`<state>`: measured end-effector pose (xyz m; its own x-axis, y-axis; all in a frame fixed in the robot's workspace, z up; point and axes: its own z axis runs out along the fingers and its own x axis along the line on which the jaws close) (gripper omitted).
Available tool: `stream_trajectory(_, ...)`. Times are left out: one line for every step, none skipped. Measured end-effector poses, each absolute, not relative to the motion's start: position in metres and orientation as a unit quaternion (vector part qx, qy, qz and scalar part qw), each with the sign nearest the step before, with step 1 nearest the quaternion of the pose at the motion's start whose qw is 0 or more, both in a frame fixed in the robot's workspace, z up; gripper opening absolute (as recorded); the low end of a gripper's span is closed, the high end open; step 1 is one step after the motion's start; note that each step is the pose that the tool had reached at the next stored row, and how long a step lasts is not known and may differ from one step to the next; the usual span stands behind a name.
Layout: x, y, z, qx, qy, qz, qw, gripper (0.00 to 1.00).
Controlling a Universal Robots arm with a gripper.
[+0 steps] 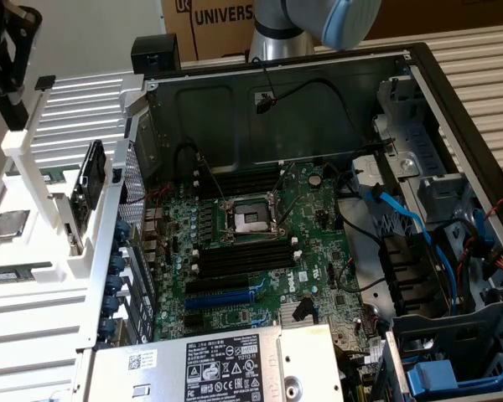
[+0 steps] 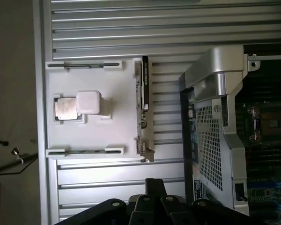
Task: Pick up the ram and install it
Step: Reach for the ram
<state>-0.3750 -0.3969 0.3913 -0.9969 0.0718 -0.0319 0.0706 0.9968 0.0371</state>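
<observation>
One open computer case (image 1: 218, 109) is the biggest thing here. It sits well off to one side of the jaws, and the long black memory slots (image 1: 235, 261) on its motherboard (image 1: 310, 226) look empty. Ahead of the jaws, and well apart from them, is the white holder (image 2: 117, 131). The ram (image 2: 143, 93) sits in the narrow slots along the holder's two ends, untouched. The square CPU chip (image 2: 65, 108) lies in the holder's middle pocket, further from the case. Your gripper (image 2: 154, 187) has its jaws together and carries nothing. By my reading, you are at the approach to the pickup. Grasping calls for the jaws to be apart, centred over the stick's upper edge and squared across its thin faces.
</observation>
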Motion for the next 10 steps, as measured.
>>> stream_trajectory(-0.379, -0.397, 0.391, 0.036, 0.999, 0.018, 0.017, 0.10)
stream_trajectory(-0.384, -0.397, 0.391, 0.036, 0.999, 0.018, 0.017, 0.10)
stream_trajectory(-0.389, -0.397, 0.391, 0.036, 0.999, 0.017, 0.017, 0.10)
stream_trajectory(-0.393, -0.397, 0.391, 0.036, 0.999, 0.017, 0.017, 0.10)
stream_trajectory(-0.398, -0.397, 0.391, 0.036, 0.999, 0.017, 0.017, 0.10)
stream_trajectory(-0.402, -0.397, 0.391, 0.036, 0.999, 0.017, 0.017, 0.10)
stream_trajectory(-0.411, -0.396, 0.391, 0.036, 0.999, 0.016, 0.017, 0.10)
stream_trajectory(-0.421, -0.395, 0.389, 0.036, 0.999, 0.015, 0.017, 0.10)
stream_trajectory(-0.430, -0.392, 0.388, 0.036, 0.999, 0.012, 0.017, 0.10)
stream_trajectory(-0.438, -0.388, 0.386, 0.035, 0.999, 0.008, 0.017, 0.10)
